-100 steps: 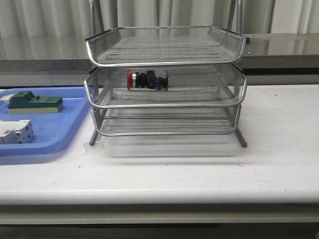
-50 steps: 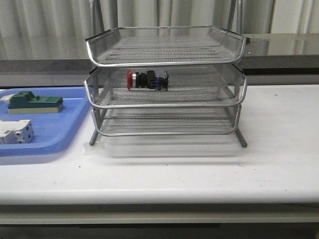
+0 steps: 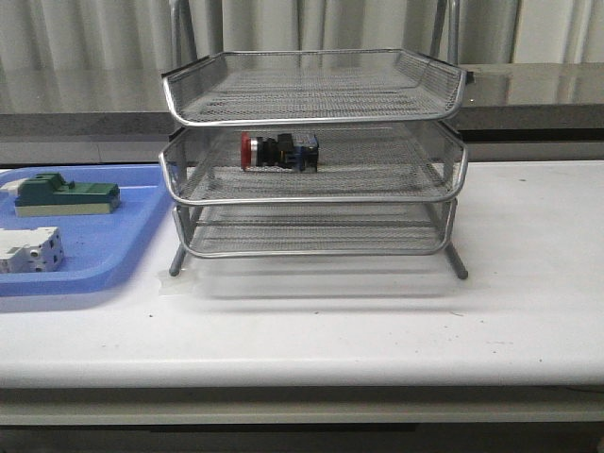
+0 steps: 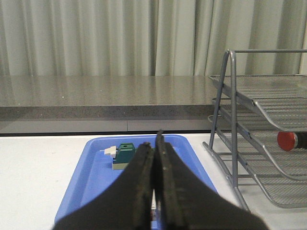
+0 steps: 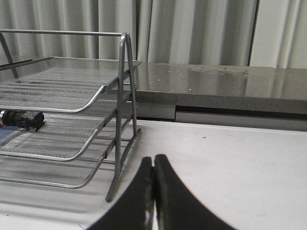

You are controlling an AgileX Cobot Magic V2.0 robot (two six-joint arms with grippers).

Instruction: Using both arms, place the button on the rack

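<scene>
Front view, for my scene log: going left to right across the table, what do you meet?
White circuit breaker → green-and-cream block, both in the blue tray → button on the middle tier of the rack → bare white table.

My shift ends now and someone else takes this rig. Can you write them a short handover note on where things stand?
Left gripper: shut, holding nothing, clear of the rack.
Right gripper: shut, holding nothing, out over the table beside the rack.
The button lies on its side on the middle tier of the rack, red cap toward the blue tray.
Green-and-cream block and white circuit breaker sit in the blue tray.
Done: button is on the rack, both grippers away from it.
Left: apparently nothing.
</scene>
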